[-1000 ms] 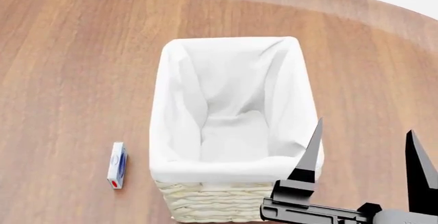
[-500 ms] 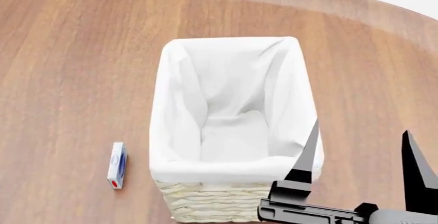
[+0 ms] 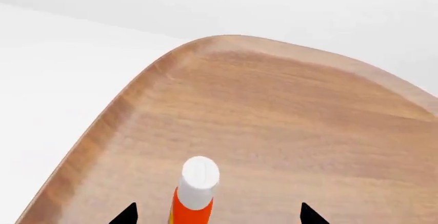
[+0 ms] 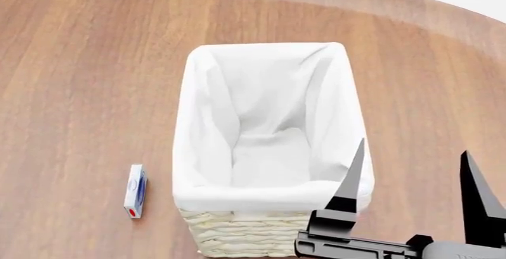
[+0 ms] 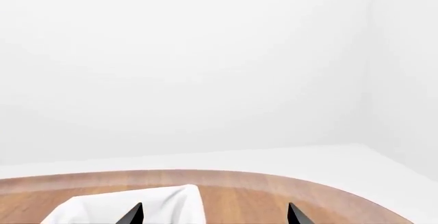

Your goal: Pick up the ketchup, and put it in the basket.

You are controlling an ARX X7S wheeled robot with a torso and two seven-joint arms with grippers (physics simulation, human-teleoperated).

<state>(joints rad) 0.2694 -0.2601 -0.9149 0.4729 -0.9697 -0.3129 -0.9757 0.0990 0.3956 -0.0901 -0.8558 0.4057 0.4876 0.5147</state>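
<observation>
The ketchup point(image 3: 194, 193) stands upright on the wooden table point(image 3: 287, 111), white cap up, between the spread black tips of the left gripper point(image 3: 217, 215), which touch nothing; it shows only in the left wrist view. In the head view a small flat white box point(image 4: 135, 191) lies at about eight o'clock from the basket point(image 4: 265, 146). At about five o'clock of the basket, the right gripper point(image 4: 415, 197) hangs released, fingers wide apart, one tip overlapping the liner's near corner.

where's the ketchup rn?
Only in the left wrist view: ketchup upright on the table, between the open left gripper's fingertips; absent from the head view.
</observation>
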